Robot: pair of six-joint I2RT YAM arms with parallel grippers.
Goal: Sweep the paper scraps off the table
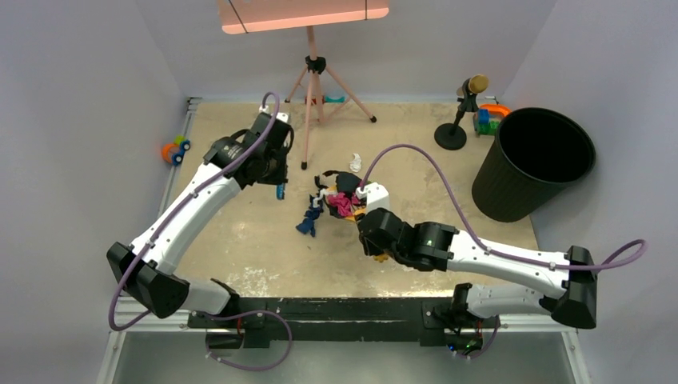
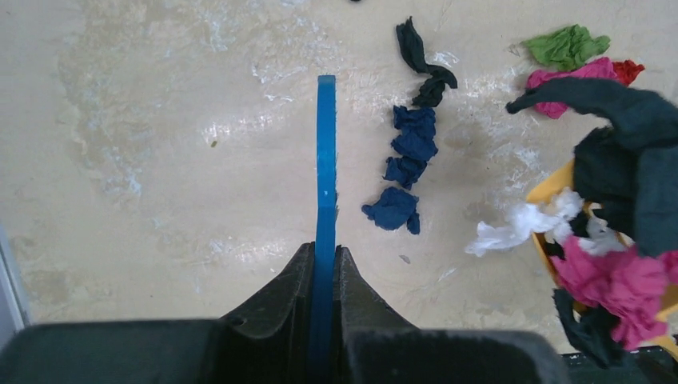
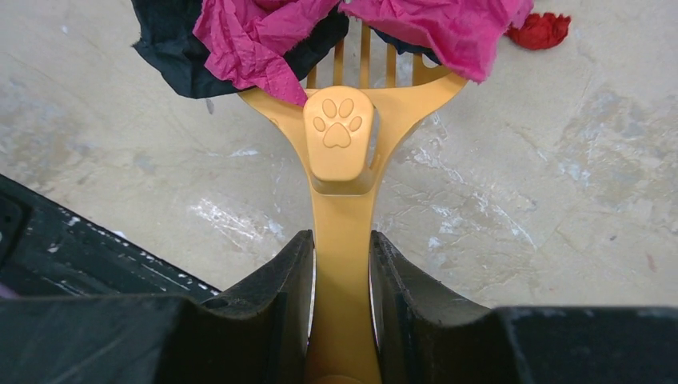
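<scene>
Beige surface (image 1: 240,240) bears blue scraps (image 2: 412,148) lying between brush (image 2: 325,160), clamped in left tool (image 2: 325,252), and dustpan (image 3: 340,136), clamped in right tool (image 3: 341,240).

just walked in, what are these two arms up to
Two arms are sweeping up paper scraps. The left arm's jaws are shut on a blue hand brush, held edge-on over the table beside a row of dark blue scraps lying loose. The right arm's jaws are shut on the handle of a yellow dustpan loaded with pink and black scraps. A green wad and a red one lie on the table nearby; the black bin stands at the far right corner.
</scene>
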